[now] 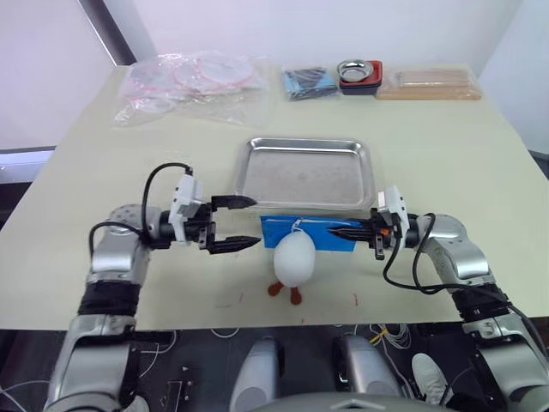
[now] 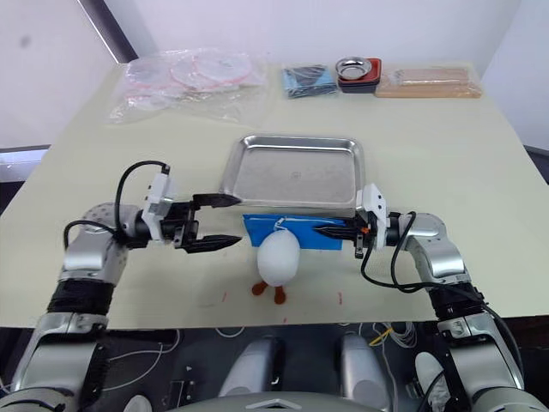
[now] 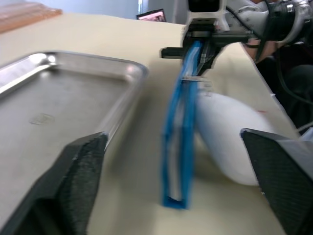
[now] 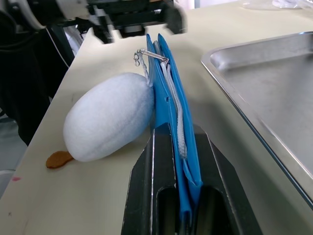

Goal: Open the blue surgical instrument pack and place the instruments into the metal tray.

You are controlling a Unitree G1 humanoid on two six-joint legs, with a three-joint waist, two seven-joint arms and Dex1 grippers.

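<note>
While the cream table (image 1: pixel 446 154) carries everything, the metal tray (image 1: pixel 304 174) sits at its middle, bare inside. Just in front of the tray's near rim stands the blue surgical instrument pack (image 1: pixel 322 232), on edge, its long axis running left to right along that rim, with a white egg-shaped toy (image 1: pixel 294 260) resting against its near face. The right gripper (image 1: pixel 343 231) is clamped narrowly on the pack's right end (the wrist view shows both fingers pressed flat to the fabric). The left gripper (image 1: pixel 243 223) hangs spread wide, apart from the pack's free left end, which lies straight along its pointing line; it is the nearer arm to that end. The zip pull (image 4: pixel 139 58) shows on the upper edge towards the left end, so I judge the left gripper should take it next.
</note>
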